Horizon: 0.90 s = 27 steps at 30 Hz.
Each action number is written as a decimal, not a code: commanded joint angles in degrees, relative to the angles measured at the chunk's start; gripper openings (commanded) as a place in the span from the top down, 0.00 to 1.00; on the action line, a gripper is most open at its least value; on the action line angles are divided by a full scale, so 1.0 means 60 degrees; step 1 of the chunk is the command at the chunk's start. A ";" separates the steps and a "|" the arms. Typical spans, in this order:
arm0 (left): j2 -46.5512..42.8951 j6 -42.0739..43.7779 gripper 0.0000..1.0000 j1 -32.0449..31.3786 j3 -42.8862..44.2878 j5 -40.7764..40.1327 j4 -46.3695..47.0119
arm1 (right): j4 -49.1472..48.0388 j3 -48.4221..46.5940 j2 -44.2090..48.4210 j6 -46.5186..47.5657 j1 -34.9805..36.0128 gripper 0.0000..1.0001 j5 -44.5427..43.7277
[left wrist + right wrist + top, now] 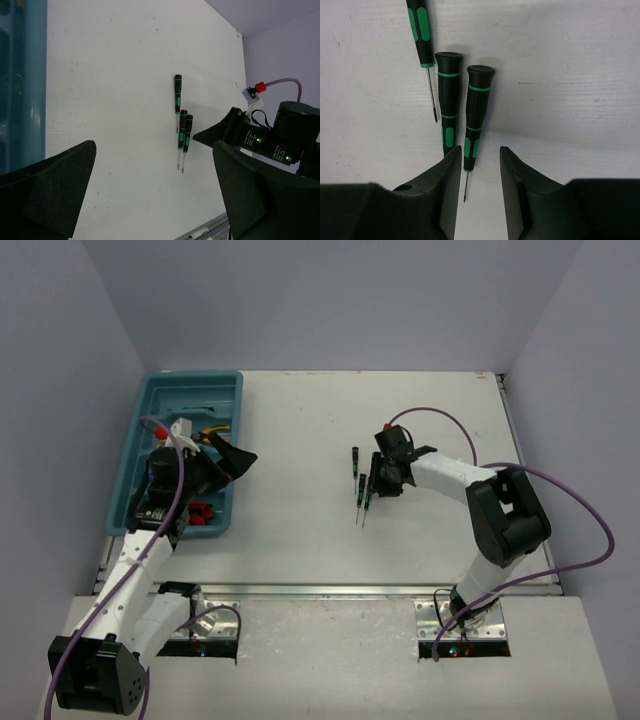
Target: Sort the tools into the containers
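Three thin green-and-black screwdrivers lie on the white table: one apart [353, 462], two side by side [364, 498]. In the right wrist view my right gripper [479, 152] is open and low, with its fingers either side of the rightmost screwdriver [476, 115]. The left finger covers the lower end of the middle one [448, 100], and the third [420, 25] lies further off. My left gripper [235, 458] is open and empty, at the right edge of the teal tray [185, 390]. The left wrist view shows the screwdrivers [182, 127] far ahead.
The tray holds yellow-handled pliers [212, 433] and red-handled tools [203, 512], partly hidden by my left arm. The tray's wall shows at the left of the left wrist view [25, 75]. The grey enclosure walls stand round the table.
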<state>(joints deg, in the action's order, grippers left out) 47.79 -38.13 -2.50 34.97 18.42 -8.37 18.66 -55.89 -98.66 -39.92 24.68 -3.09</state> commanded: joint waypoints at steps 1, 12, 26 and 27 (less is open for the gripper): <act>0.0047 0.0143 0.00 0.0036 -0.0084 0.0238 0.0515 | -0.0136 -0.0470 -0.0178 -0.0173 0.0091 0.63 -0.0250; 0.0305 0.0203 0.00 0.0036 -0.0283 0.0386 0.0743 | 0.0274 -0.0837 -0.0996 -0.0174 0.0143 0.66 -0.0932; 0.0301 -0.0054 0.00 -0.0040 -0.0458 0.1270 0.1334 | 0.0359 -0.0108 -0.0169 0.0267 0.0128 1.00 -0.1389; 0.0304 -0.0166 0.00 -0.0169 -0.0526 0.1586 0.1789 | 0.0164 0.0180 0.0347 0.0405 0.0141 1.00 -0.1116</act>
<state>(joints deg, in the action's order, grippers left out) 49.95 -37.84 -2.54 33.09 21.84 -5.53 20.43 -58.92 -104.45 -39.99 25.39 -9.01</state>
